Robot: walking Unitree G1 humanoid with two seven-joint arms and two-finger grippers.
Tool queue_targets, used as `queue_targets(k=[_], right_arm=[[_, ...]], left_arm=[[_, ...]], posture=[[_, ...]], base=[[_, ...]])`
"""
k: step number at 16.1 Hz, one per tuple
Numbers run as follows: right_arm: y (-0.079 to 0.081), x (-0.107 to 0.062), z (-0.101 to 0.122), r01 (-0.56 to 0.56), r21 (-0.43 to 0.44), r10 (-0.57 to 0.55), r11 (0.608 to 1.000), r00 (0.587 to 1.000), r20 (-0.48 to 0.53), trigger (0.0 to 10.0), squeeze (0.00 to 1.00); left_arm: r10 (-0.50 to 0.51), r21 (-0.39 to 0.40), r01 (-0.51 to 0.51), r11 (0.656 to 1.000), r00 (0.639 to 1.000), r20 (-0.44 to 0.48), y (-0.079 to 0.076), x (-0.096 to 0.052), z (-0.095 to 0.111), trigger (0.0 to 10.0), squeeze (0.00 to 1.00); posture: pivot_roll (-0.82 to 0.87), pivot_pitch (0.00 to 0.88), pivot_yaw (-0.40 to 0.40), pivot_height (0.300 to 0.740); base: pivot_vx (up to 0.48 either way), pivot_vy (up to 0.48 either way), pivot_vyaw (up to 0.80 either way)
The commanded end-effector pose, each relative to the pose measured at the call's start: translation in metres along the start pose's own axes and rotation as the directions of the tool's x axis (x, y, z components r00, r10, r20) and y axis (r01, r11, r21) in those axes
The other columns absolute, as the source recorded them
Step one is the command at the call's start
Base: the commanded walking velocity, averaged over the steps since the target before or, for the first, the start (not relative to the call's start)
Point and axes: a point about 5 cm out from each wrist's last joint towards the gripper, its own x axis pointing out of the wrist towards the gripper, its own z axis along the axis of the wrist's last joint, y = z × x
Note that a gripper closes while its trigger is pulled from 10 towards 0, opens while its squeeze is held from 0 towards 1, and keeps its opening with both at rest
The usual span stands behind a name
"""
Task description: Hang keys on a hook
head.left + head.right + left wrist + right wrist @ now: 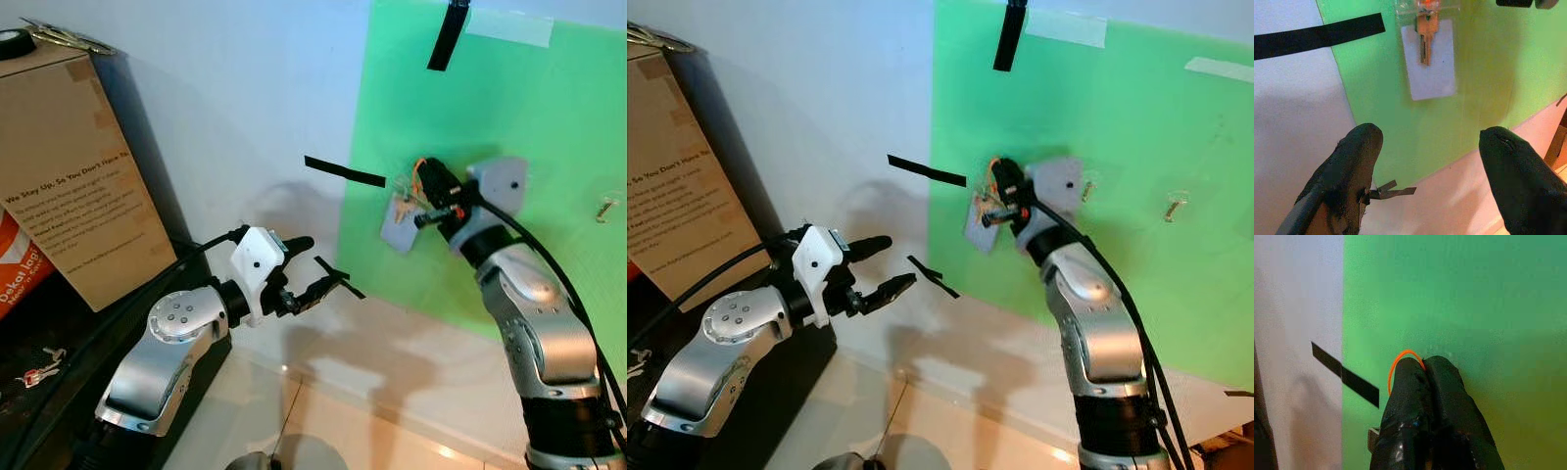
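Against the green sheet (509, 117), right fingers (1415, 382) pinched on orange key loop (1400, 357).

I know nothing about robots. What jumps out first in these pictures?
The bright green sheet taped to the white wall, most likely. The right hand is pressed against it, fingers shut on an orange ring, with a key and a grey card hanging just below. Lower and to the left, the left hand is raised with its fingers apart, beside a cardboard box.
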Motion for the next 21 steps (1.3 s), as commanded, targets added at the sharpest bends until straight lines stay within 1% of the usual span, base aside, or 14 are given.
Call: queue_targets(k=[1,4,7,11,13,15,16,17,19,21], right_arm=[[-0.011,-0.004,-0.007,0.043,-0.002,-0.043,0.999,0.998,-0.036,10.0,0.00],[-0.019,-0.012,-0.009,0.075,-0.002,-0.075,0.997,0.997,-0.015,10.0,0.00],[-0.019,-0.018,-0.014,0.077,0.003,-0.077,0.997,0.997,-0.017,10.0,0.00],[-0.019,-0.028,-0.022,0.097,0.041,-0.097,0.994,0.995,-0.001,10.0,0.00],[-0.016,-0.034,-0.027,0.081,0.046,-0.081,0.996,0.997,0.003,10.0,0.00],[-0.012,-0.038,-0.034,0.055,0.030,-0.055,0.998,0.998,-0.013,10.0,0.00],[-0.010,-0.040,-0.038,0.037,-0.001,-0.037,0.999,0.999,-0.029,10.0,0.00],[-0.007,-0.041,-0.042,0.013,-0.056,-0.016,0.998,0.999,-0.047,10.0,0.00],[-0.007,-0.039,-0.043,0.015,-0.077,-0.019,0.997,0.999,-0.051,10.0,0.00],[-0.005,-0.036,-0.037,0.013,-0.093,-0.015,0.996,1.000,-0.027,10.0,0.00]], left_arm=[[-0.007,0.026,0.007,1.000,1.000,-0.007,0.001,0.001,0.002,10.0,0.00],[-0.007,0.029,0.008,1.000,1.000,-0.008,0.002,0.001,0.002,10.0,0.00],[-0.011,0.030,0.011,0.999,1.000,-0.007,0.002,0.001,0.002,10.0,0.00],[-0.008,0.034,0.008,0.999,1.000,-0.008,0.003,0.001,0.002,10.0,0.00],[-0.008,0.036,0.009,0.999,1.000,-0.009,0.004,0.001,0.002,10.0,0.00],[-0.011,0.037,0.011,0.999,1.000,-0.009,0.004,0.002,0.003,10.0,0.00],[-0.012,0.038,0.012,0.999,1.000,-0.009,0.004,0.002,0.003,10.0,0.00],[-0.013,0.039,0.014,0.999,1.000,-0.011,0.004,0.002,0.003,10.0,0.00],[-0.014,0.041,0.015,0.999,1.000,-0.012,0.005,0.002,0.003,10.0,0.00],[-0.015,0.042,0.016,0.999,1.000,-0.014,0.005,0.002,0.003,10.0,0.00]], posture=[[-0.12,0.000,0.002,0.740],[-0.12,0.000,0.005,0.740],[-0.13,0.000,0.008,0.740],[-0.12,0.000,0.009,0.740],[-0.12,0.000,0.012,0.740],[-0.12,0.000,0.016,0.740],[-0.12,0.000,0.018,0.740],[-0.12,0.000,0.019,0.740],[-0.12,0.000,0.021,0.740],[-0.12,0.000,0.023,0.740]], base=[[0.000,0.000,0.00],[0.000,0.000,0.00],[0.000,0.000,0.00],[0.000,0.000,0.00],[0.000,0.000,0.00],[0.000,0.000,0.00],[0.000,0.000,0.00],[0.000,0.000,0.00],[0.000,0.000,0.00],[0.000,0.000,0.00]])
